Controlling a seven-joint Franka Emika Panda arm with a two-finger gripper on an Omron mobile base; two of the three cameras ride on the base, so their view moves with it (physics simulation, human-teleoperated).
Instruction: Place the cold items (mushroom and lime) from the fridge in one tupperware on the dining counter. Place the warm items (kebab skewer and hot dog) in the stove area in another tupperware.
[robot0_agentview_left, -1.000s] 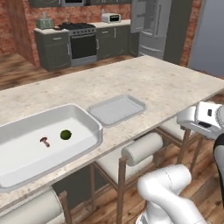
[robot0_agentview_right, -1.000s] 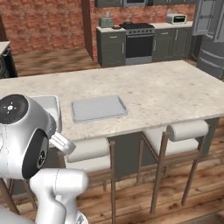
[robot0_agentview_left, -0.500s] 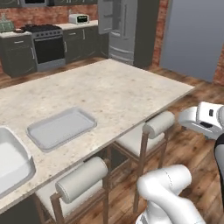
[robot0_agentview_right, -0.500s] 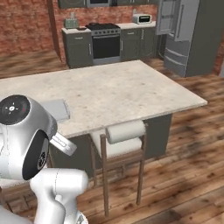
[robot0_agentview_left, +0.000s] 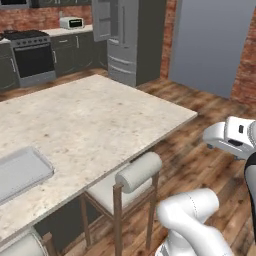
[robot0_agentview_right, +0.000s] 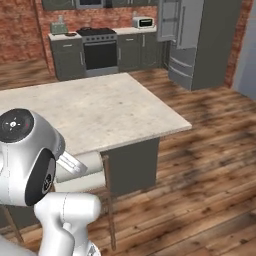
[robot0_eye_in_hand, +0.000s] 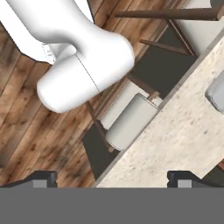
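Base had swung right: grey shallow tupperware tray (robot0_agentview_left: 20, 172) slid to lower left, gripper (robot0_eye_in_hand: 109, 177) wide and empty, heading for the grey fridge (robot0_agentview_left: 131, 37) I guess.

I count one dining counter (robot0_agentview_left: 90, 125), stone-topped, in both base views. One tupperware (robot0_agentview_left: 20, 172) sits on it at the left edge of the left base view; I log a grey corner at the right edge of the hand view as the same item, though I cannot confirm that. Stools: two in the left base view, one (robot0_agentview_left: 131, 176) fully visible, a second (robot0_agentview_left: 22, 246) cut off at the bottom left. One fridge (robot0_agentview_right: 192, 37), one stove (robot0_agentview_right: 100, 47), one small white appliance (robot0_agentview_right: 143, 22) on the back counter, probably a toaster or microwave. One gripper (robot0_eye_in_hand: 111, 177), two finger tips (robot0_eye_in_hand: 41, 178) showing in the hand view.
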